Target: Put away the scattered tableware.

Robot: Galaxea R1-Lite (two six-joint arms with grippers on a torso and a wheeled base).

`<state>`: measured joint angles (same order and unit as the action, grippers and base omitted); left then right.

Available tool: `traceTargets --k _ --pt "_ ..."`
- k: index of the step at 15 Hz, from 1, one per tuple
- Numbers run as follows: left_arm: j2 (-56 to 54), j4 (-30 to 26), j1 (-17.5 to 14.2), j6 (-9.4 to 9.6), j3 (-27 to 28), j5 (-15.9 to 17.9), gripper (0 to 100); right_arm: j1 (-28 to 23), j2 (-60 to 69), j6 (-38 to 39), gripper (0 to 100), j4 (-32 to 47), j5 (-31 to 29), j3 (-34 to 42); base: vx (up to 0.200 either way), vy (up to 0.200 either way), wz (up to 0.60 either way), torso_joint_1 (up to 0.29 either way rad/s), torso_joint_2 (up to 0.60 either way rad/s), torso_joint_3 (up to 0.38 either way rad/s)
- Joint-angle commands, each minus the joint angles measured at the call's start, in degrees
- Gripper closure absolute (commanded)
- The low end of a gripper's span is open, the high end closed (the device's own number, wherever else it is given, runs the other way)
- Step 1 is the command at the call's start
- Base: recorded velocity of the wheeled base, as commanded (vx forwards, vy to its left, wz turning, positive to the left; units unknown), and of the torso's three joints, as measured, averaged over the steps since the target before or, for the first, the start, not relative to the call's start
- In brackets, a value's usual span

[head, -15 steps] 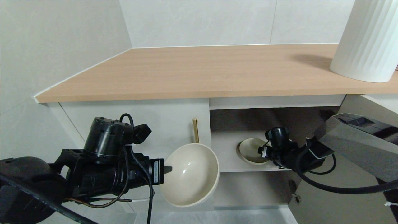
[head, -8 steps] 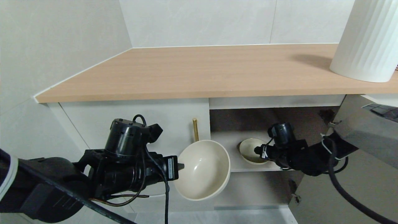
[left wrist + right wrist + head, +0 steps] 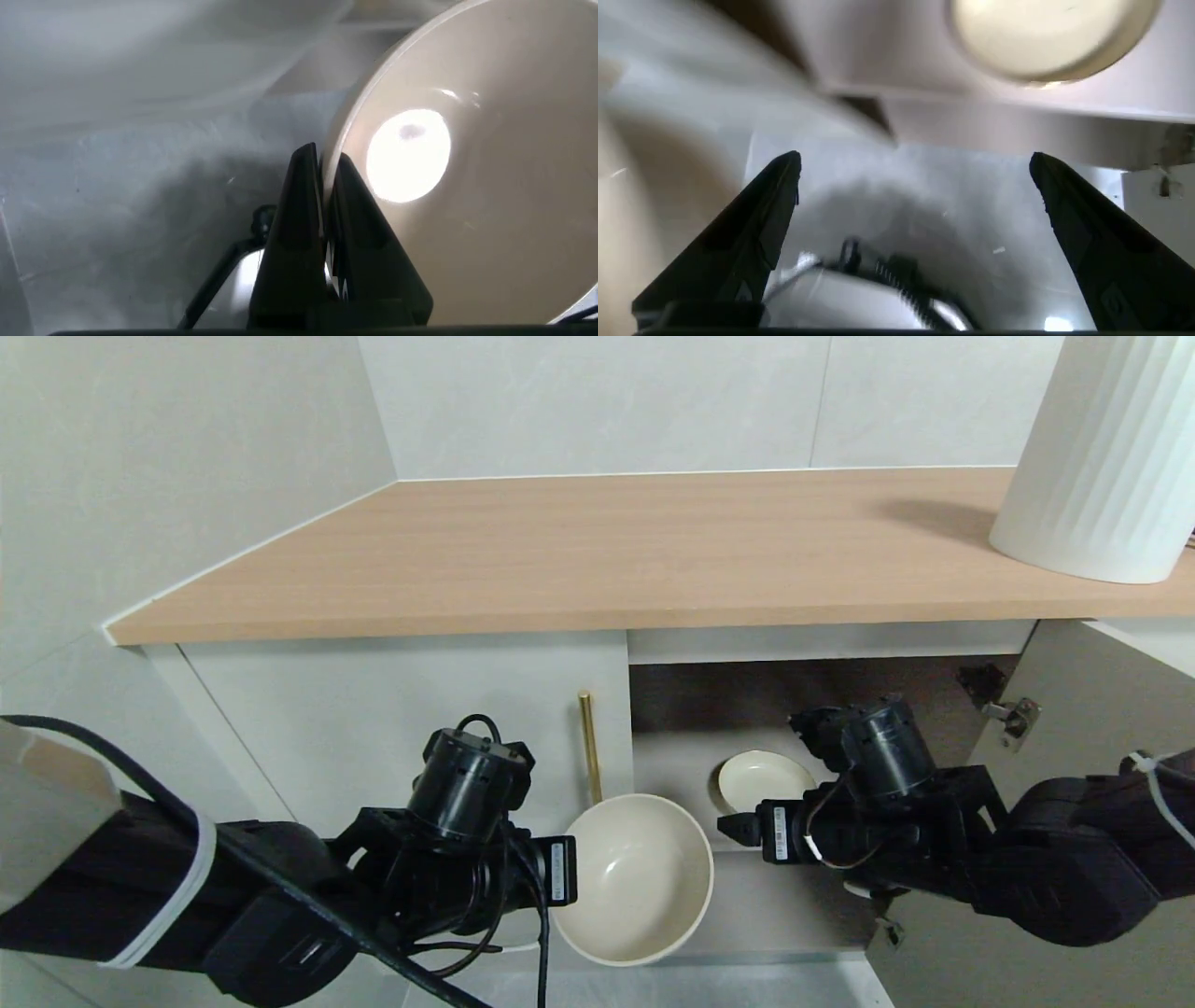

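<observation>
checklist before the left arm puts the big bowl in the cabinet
1. Grip: left gripper is shut on the bowl at its rim: ok.
2. Cabinet door open: ok.
3. Right gripper open, holding nothing: ok.
4. Path to the shelf: the right gripper sits in front of the opening, close beside the bowl: not ok.
5. Room on the shelf beside the small dish: cannot tell.

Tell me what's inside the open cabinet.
A small cream dish sits on the shelf. The right arm hides the shelf's right part; the back is too dark.
</observation>
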<state>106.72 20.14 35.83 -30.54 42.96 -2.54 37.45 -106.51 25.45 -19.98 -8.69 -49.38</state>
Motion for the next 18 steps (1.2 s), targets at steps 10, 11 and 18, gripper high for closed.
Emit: traceTargets --k 10,11,18 --pt "2.4 -0.4 2.6 0.04 0.4 -1.9 100 5.4 3.3 -3.2 0 1.4 2.9 4.7 0.000 0.000 0.00 0.000 0.00 0.000" --pt "1.8 -0.4 2.7 0.13 0.3 -1.9 100 5.4 2.8 -3.3 0 1.4 2.8 4.7 0.000 0.000 0.00 0.000 0.00 0.000" --pt "2.2 -0.4 3.3 0.13 0.1 -1.9 100 5.2 1.7 -3.3 0 1.3 2.6 4.5 0.000 0.000 0.00 0.000 0.00 0.000"
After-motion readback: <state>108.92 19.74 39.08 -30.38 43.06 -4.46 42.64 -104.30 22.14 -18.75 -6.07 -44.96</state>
